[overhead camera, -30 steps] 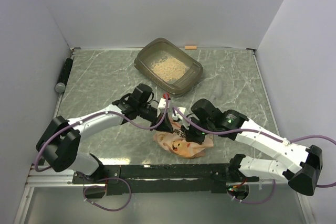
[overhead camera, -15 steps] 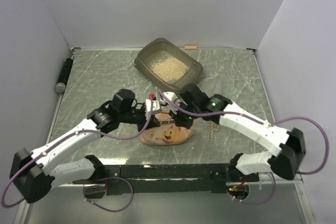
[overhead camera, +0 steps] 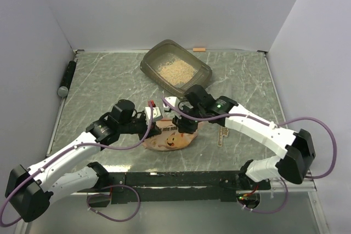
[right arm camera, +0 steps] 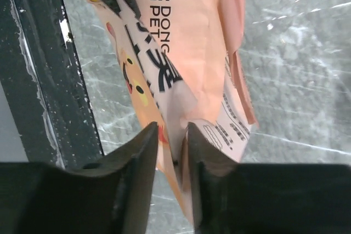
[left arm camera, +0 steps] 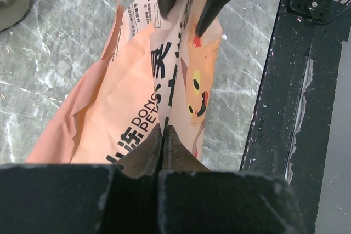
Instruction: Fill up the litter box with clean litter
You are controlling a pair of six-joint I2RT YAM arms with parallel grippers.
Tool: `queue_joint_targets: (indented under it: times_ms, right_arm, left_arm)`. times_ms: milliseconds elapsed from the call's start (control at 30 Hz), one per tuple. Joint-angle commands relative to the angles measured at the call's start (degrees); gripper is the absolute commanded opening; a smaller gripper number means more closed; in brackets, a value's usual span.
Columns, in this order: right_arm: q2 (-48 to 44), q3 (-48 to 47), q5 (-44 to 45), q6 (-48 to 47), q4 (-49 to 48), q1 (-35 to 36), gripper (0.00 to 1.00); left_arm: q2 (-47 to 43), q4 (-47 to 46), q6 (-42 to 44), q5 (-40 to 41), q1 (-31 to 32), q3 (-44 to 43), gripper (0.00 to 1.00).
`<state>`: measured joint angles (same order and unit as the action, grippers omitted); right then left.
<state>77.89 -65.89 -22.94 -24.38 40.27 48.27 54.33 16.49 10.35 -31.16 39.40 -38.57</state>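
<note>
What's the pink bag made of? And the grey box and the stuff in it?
The pink bag looks like thin, soft plastic: it bends into folds and creases. The litter box seems hard, smooth plastic, with moulded rounded corners. The litter looks like dry, pale tan grains; of what, I cannot tell.

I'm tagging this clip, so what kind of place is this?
Probably a robot test cell, not a home: plain white walls box in a marble-pattern tabletop, a black mounting rail runs along its near edge, and a litter box sits as a prop.
</note>
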Motion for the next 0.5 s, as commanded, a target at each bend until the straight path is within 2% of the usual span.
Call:
queue_joint_targets:
  times_ms: [0, 233, 467]
  right_arm:
    - [-6.16, 1.20, 2.36, -3.04, -3.35, -0.72, 0.43]
    - [-15.47, 7.86, 8.17, -5.76, -5.64, -1.95, 0.63]
    - [-14.79, 10.08, 9.23, -8.31, -8.10, -3.01, 0.68]
  left_arm:
    - [0.34, -1.81, -1.29, -0.48, -0.37, 0.25, 0.01]
    - [-0.62, -2.43, -1.91, -1.01, -0.37, 0.86, 0.01]
    - [-1.24, -2.43, -2.26, -1.36, -0.37, 0.86, 0.01]
